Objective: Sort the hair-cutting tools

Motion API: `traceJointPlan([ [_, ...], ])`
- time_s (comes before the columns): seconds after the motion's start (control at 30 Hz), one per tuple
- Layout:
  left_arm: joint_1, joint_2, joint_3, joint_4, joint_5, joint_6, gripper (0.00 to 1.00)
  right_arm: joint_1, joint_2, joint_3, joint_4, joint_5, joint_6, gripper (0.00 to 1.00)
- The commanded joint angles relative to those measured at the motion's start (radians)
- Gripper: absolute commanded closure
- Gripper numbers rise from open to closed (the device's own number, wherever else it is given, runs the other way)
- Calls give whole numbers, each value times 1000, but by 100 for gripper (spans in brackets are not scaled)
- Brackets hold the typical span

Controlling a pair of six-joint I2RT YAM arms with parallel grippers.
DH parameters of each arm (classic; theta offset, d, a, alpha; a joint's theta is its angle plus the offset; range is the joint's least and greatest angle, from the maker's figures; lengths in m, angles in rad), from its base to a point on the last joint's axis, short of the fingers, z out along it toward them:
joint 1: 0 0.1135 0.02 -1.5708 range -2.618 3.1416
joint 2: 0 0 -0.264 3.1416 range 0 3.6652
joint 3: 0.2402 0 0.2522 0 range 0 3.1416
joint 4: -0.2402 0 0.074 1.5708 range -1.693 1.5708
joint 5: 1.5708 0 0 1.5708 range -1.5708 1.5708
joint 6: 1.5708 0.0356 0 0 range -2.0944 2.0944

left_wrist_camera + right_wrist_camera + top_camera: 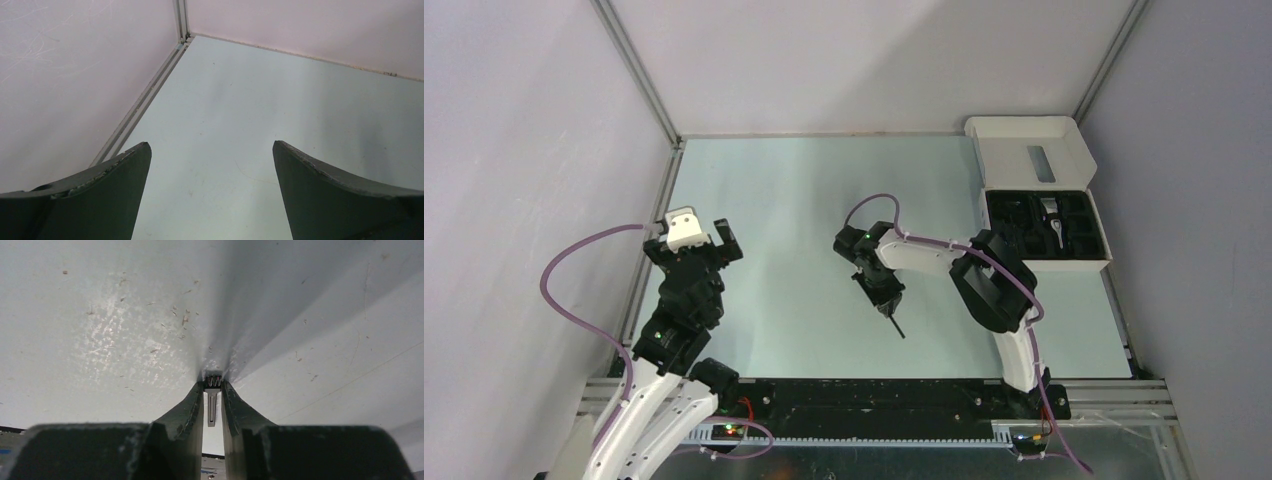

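The right jaws are pinching together on the toothed head of a thin stick [212, 407], whose slim stem is running back between them toward the wrist. Seen from above, the stick's dark end is poking out of the jaws toward the near edge, over the middle of the pale counter [804, 200]; whether it is touching the surface I cannot tell. The left jaws are standing wide apart with nothing between them, hanging over bare counter near the left wall. Well apart from both, at the far right corner, a white box [1105, 252] is lying open with its lid [1014, 135] folded back. A trimmer [1052, 218] with a silver tip is sitting in its black insert [1009, 215]; other dark pieces there are too small to make out.
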Motion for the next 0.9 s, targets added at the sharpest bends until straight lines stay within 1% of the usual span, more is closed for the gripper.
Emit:
traceJointPlan([
  [0.0,8,-11,-8,31,1,-8,2,-3,-20,-35,32,65,10,83],
  [0.2,8,-11,-8,31,1,-8,2,-3,-91,-29,45,68,-5,92],
  [0.33,8,-12,-9,31,1,-8,2,-9,-125,-27,45,73,-6,95],
  [0.67,8,-12,-8,29,5,-9,2,-40,-198,-27,38,97,-16,97],
  [0.87,8,-14,-7,29,7,-11,2,-102,-261,-29,18,152,-26,97],
])
